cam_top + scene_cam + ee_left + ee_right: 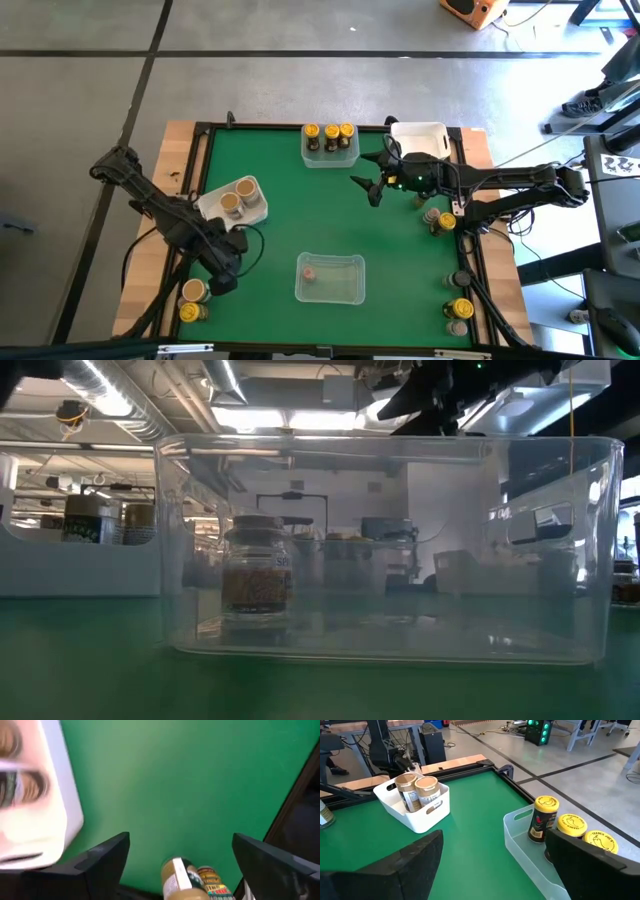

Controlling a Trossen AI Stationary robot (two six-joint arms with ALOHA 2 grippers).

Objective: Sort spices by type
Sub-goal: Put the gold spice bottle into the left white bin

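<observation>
— Three yellow-lidded jars (331, 133) stand in the clear tub (329, 157) at the far edge; two tan-lidded jars (238, 195) in the white tub (215, 208). And the grippers?

— Left gripper (222, 282): fingers spread, above the loose jars (190, 300) at the near left corner. Right gripper (372, 172): fingers spread, holding nothing, beside the clear tub.

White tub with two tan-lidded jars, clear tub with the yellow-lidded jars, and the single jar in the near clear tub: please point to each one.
white tub (422, 820), right wrist view, on its front wall.
clear tub (330, 157), high view, on its near rim.
single jar (257, 575), low view, on its glass body.
</observation>
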